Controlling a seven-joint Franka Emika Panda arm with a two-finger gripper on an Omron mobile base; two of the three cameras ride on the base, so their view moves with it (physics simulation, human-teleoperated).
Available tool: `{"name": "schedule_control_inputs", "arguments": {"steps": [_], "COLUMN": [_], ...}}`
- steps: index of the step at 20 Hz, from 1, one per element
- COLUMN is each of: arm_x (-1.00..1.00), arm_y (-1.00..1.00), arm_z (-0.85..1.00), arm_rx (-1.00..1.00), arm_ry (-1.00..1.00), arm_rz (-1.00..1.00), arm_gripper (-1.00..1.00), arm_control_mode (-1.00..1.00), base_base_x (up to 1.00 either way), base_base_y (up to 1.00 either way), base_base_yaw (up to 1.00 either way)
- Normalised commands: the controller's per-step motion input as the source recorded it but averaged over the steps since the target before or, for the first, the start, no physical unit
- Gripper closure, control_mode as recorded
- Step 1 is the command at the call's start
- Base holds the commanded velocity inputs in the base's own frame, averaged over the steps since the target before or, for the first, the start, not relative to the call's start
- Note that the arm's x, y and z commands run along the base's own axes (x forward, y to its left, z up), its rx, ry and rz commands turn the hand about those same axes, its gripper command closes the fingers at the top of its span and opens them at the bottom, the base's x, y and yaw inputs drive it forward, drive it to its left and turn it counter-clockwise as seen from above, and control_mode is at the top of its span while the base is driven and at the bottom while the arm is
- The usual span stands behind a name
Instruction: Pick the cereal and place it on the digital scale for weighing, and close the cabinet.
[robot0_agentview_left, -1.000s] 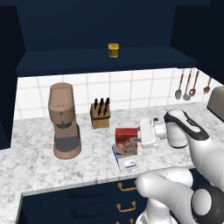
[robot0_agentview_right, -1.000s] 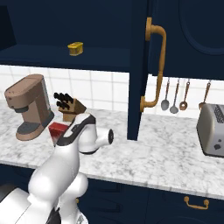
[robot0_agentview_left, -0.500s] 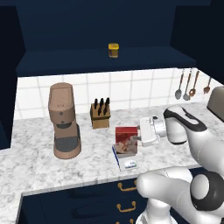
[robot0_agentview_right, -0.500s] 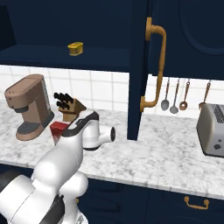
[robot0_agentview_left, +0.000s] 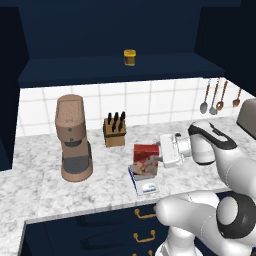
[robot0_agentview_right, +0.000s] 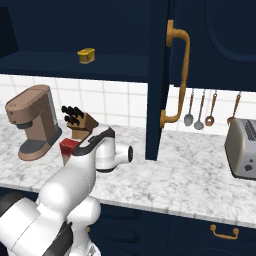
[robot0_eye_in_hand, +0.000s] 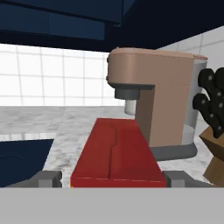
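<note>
Gripper: fingers spread either side of the small red cardboard cereal box — clear of its sides, not pinching.
Cereal: upright on the flat grey-and-white digital scale, right at the fingertips.
Risk: pulling back crooked could tip the box off the platform.
Cabinet: dark navy door with brass handle open, beside the arm — swing-out could clip it.

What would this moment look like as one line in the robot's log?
stage: cereal standing on digital scale | gripper: open, fingers either side of box | cabinet: door open | next: close cabinet
</note>
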Motion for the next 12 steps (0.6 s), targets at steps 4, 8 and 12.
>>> {"name": "schedule_control_inputs", "arguments": {"steps": [4, 8, 12], "arm_x": [-0.14, -0.17, -0.26], "arm_y": [-0.01, -0.51, -0.67], "arm_z": [0.02, 0.00, 0.00], "arm_rx": [0.00, 0.00, 0.00], "arm_ry": [-0.01, -0.02, -0.03], "arm_rz": [0.00, -0.01, -0.05], "arm_gripper": [-1.00, -1.00, -1.00], "arm_control_mode": [-1.00, -1.00, -1.00], "base_base_x": [0.00, 0.00, 0.00], "base_base_y": [0.00, 0.00, 0.00], "base_base_yaw": [0.00, 0.00, 0.00]}}
